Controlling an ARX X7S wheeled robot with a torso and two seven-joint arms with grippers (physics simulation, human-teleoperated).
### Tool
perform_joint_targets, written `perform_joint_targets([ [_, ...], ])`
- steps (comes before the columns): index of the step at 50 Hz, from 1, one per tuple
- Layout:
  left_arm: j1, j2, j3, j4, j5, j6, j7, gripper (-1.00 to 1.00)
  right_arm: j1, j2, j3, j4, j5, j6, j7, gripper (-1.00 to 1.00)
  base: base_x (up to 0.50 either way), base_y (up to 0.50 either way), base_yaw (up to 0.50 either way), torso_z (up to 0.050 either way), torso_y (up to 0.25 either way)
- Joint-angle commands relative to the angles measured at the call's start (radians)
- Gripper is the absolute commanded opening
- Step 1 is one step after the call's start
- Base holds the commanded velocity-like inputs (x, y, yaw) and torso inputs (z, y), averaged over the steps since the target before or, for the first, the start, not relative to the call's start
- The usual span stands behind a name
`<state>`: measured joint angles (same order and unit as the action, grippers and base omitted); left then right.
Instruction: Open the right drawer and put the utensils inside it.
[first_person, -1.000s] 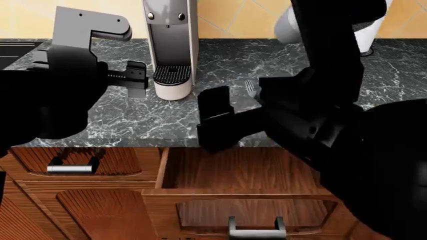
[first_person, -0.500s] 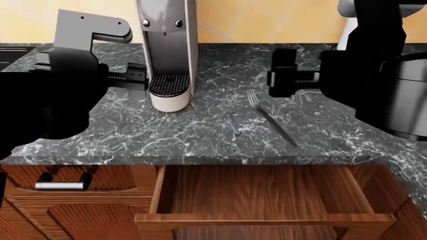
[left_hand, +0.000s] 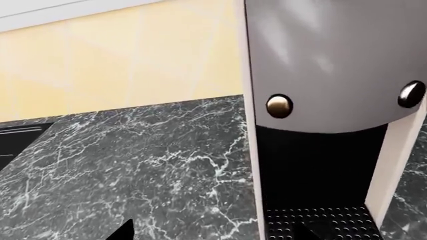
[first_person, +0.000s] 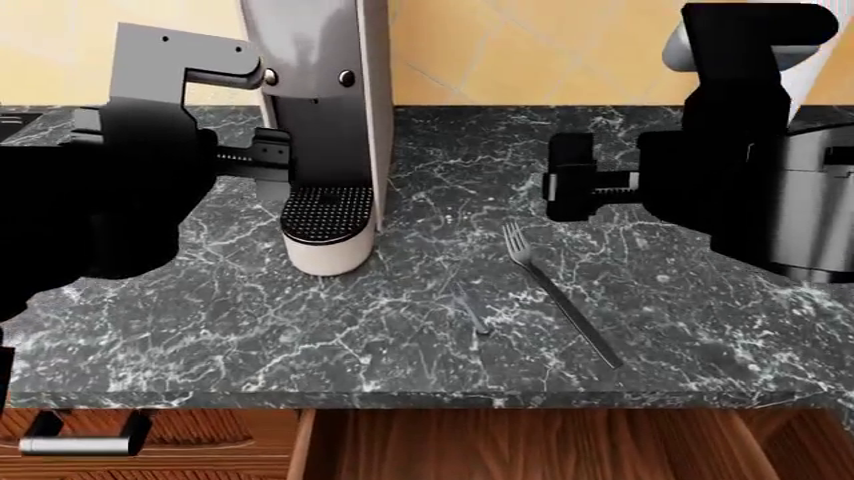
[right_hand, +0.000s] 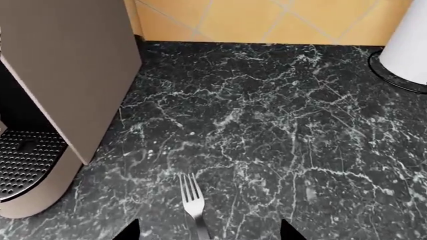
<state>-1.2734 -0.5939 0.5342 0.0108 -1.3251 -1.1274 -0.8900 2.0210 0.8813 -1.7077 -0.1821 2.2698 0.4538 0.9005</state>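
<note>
Right end effector (first_person: 571, 192) hangs open and empty above the long fork (first_person: 561, 293); left's opening is unclear

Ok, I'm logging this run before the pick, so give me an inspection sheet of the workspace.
Surface: dark marble countertop, bare around the forks.
Job's things: long fork lying flat, tines toward the wall; short fork faint beside it, apart; right drawer open, only partly in view.
Clutter: coffee machine left of the forks; white object at the back right.
Grippers: right gripper above the long fork, holding nothing; left gripper by the coffee machine.
Cables: nothing seen.
Surroundings: yellow tiled wall; left drawer handle.
</note>
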Motion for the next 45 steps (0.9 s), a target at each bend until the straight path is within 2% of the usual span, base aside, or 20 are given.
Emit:
perform_joint_targets([
  [1,0.003,-0.001,0.005,-0.003,0.004,0.005,0.005,1.00,-0.008,0.013,-0.007,-0.001,0.005,0.024,-0.003,1.00,0.50,0.00,0.00,0.000,0.000],
  [4,-0.001,-0.003,0.003,-0.003,0.000,0.003,0.003,1.00,-0.007,0.016,-0.006,-0.005,0.007,0.023,0.008,1.00,0.42,0.00,0.00,0.000,0.000],
  [19,0.029,-0.041,-0.006,0.043,-0.024,0.002,0.008,1.00,-0.022,0.046,-0.001,-0.040,0.052,0.040,0.003,1.00,0.00,0.00,0.00,0.000,0.001],
  [23,0.043,-0.049,0.002,0.036,-0.003,0.015,0.025,1.00,-0.003,0.046,-0.018,-0.089,0.105,0.152,-0.032,1.00,0.00,0.00,0.00,0.000,0.000],
  [28,0.045,-0.044,0.006,0.034,-0.002,0.018,0.025,1.00,0.001,0.074,0.000,-0.088,0.155,0.130,-0.036,1.00,0.00,0.00,0.00,0.000,0.000],
  [34,0.046,-0.038,0.011,0.026,0.004,0.023,0.028,1.00,-0.021,0.079,0.003,-0.089,0.124,0.115,-0.055,1.00,0.00,0.00,0.00,0.000,0.000],
  [45,0.040,-0.035,0.019,0.012,0.013,0.026,0.038,1.00,-0.083,0.048,-0.012,-0.031,0.096,0.096,-0.103,1.00,0.00,0.00,0.00,0.000,0.000],
])
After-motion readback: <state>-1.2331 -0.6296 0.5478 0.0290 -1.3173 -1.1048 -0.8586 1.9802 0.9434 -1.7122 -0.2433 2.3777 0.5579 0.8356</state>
